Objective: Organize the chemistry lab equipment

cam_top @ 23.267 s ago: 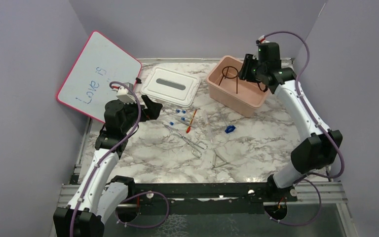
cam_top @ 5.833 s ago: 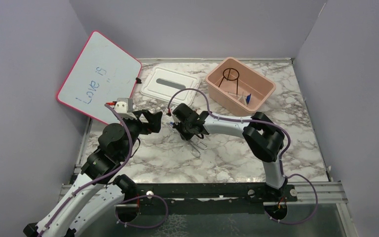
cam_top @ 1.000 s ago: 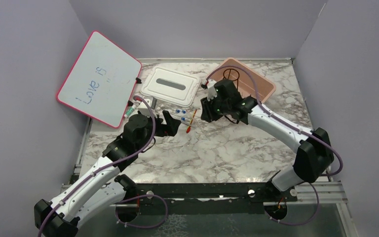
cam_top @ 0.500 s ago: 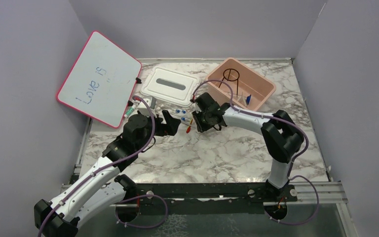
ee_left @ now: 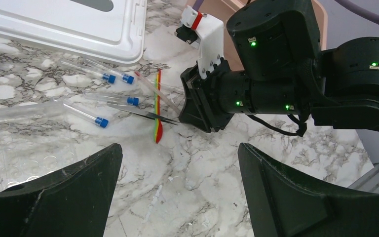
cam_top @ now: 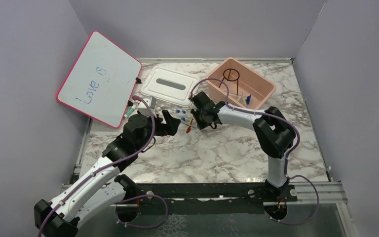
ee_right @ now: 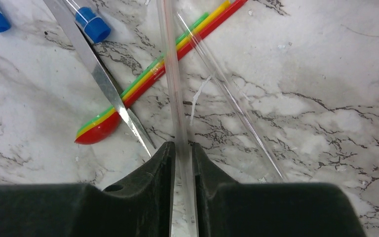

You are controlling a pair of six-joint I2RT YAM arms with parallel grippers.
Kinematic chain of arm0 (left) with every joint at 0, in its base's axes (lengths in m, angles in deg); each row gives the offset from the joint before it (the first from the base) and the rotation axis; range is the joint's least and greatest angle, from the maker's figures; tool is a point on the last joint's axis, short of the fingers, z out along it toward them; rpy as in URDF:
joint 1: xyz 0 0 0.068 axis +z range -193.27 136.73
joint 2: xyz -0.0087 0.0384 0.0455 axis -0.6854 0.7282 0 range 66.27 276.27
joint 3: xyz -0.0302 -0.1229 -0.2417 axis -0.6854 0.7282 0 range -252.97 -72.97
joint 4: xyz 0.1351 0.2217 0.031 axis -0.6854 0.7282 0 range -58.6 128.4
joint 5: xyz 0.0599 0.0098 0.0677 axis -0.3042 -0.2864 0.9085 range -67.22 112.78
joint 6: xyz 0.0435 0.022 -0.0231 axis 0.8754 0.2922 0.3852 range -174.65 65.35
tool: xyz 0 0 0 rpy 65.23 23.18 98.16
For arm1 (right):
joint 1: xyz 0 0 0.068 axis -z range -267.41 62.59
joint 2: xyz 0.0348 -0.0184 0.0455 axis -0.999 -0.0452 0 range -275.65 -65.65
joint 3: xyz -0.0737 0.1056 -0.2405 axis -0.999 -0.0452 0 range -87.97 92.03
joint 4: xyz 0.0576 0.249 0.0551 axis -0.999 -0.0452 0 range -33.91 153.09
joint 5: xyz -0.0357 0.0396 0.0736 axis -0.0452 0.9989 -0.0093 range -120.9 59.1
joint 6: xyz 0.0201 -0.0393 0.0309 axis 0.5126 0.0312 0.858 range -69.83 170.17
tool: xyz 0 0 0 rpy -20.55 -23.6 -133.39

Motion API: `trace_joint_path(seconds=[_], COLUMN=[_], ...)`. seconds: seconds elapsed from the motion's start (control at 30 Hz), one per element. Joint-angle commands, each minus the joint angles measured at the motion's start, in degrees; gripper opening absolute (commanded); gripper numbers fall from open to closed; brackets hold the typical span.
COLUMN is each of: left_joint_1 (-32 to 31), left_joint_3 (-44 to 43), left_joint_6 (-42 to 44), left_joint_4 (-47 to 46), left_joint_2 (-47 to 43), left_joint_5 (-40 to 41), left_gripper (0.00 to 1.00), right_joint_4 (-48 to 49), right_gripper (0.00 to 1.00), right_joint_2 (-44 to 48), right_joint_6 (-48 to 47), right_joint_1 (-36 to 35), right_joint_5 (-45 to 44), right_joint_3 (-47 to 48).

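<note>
Glass tube (ee_right: 172,84) sits pinched in the right hand (ee_right: 181,148) (left hand (ee_left: 177,150) spread wide)

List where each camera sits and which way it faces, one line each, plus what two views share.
Top external: above and behind the bases, looking down on the table; both arms show.
Left wrist: on the left arm, facing across the table toward the right gripper; the open left gripper frames the bottom.
Right wrist: low, facing down at a glass tube between its own fingers.
Shared: both wrist views show the striped stick and blue-capped tubes.
</note>
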Motion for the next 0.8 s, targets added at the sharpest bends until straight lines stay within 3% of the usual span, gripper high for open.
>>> trace_joint_path(seconds=[0.0, 0.1, 0.2, 0.77], left_joint_1=[-0.27, -0.25, -0.3, -0.3], left_joint_3=[-0.72, -0.84, -0.99, -2.44], left_joint_6=[0.92, 1.0, 1.11, 2.25], left_joint_4=[-0.38, -0.28, 0.02, 1.2], left_joint_2=[-0.68, -0.97, -1.12, -2.14], left_joint_5=[1.65, 1.82, 1.98, 3.5], left_gripper=[0.9, 0.9, 0.9, 0.9], right_joint_4=[0.44, 0.28, -0.37, -0.84], right_gripper=[0.22, 0.16, 0.02, 0.01], right_joint_2=[-2.83, -3.8, -4.0, 19.42], right_joint_6=[-0.71, -1.2, -1.38, -14.14], right_joint_1=[-0.42, -0.41, -0.42, 0.82], right_joint_5=[-2.62, -2.79, -3.25, 3.55], right_joint_3=[2.51, 3.3, 4.07, 1.85])
